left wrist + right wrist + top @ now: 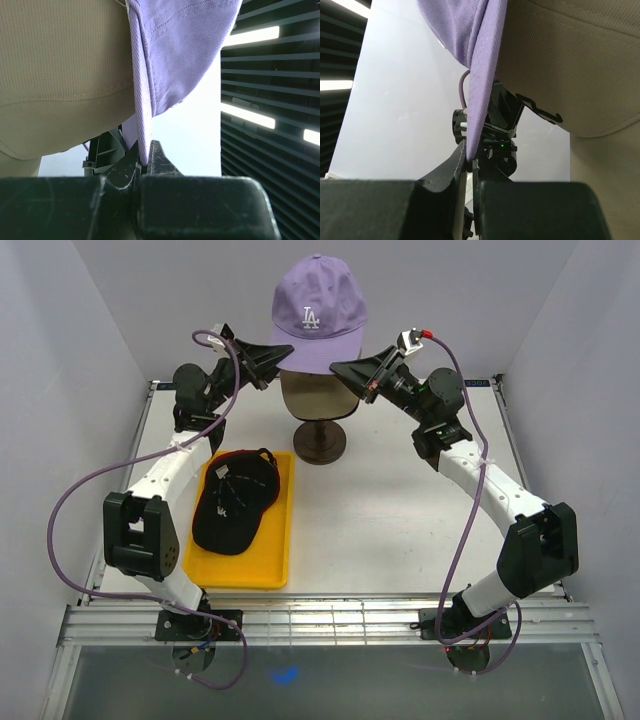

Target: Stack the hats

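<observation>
the top camera looks down on the table (pixel 400 530) from behind; both wrist cameras look up, very close, at seemingly opposite edges of the lavender cap (pixel 170 60).

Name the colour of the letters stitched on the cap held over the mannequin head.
White, on the lavender cap; clearest in the top external view.

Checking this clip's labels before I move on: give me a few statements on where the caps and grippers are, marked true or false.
1. The left gripper pinches the lavender cap's edge. True.
2. The right gripper is open and empty. False: it too is shut on the lavender cap's edge.
3. A black cap lies in the yellow tray. True.
4. The tan cap lies in the yellow tray. False: it sits atop the dark stand, under the lavender cap.
</observation>
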